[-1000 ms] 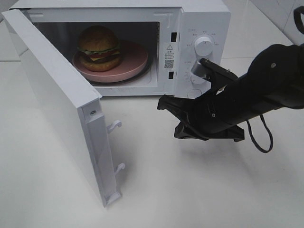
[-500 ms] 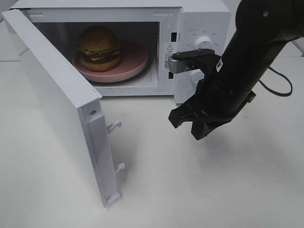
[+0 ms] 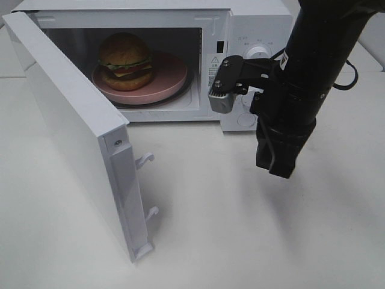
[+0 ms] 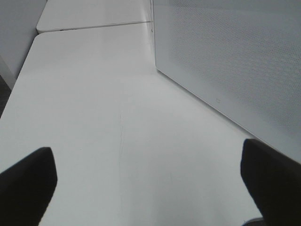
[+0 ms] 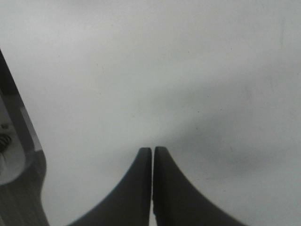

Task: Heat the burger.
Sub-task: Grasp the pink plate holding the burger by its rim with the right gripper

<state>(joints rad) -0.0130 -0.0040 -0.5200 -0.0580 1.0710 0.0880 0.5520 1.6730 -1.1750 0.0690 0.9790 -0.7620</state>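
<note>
The burger [image 3: 125, 60] stands upright on a round pink plate [image 3: 171, 75] inside the white microwave [image 3: 252, 18], whose door [image 3: 66, 120] hangs wide open to the left. My right gripper [image 3: 281, 164] points straight down over the table in front of the control panel, to the right of the cavity and apart from the burger. In the right wrist view its fingertips [image 5: 152, 150] are pressed together with nothing between them. My left gripper [image 4: 148, 176] is open, its two dark fingertips far apart over bare table beside the door's dotted outer face [image 4: 225, 61].
The right arm hides most of the control panel; the upper knob [image 3: 258, 53] and part of the lower one show. Two white latch hooks [image 3: 146, 159] stick out from the door's free edge. White table [image 3: 198, 229] stretches in front of the microwave.
The right arm has swung up from a low, left-pointing pose to an upright one, turning its shut gripper to point straight down. Burger, plate and door have not moved.
</note>
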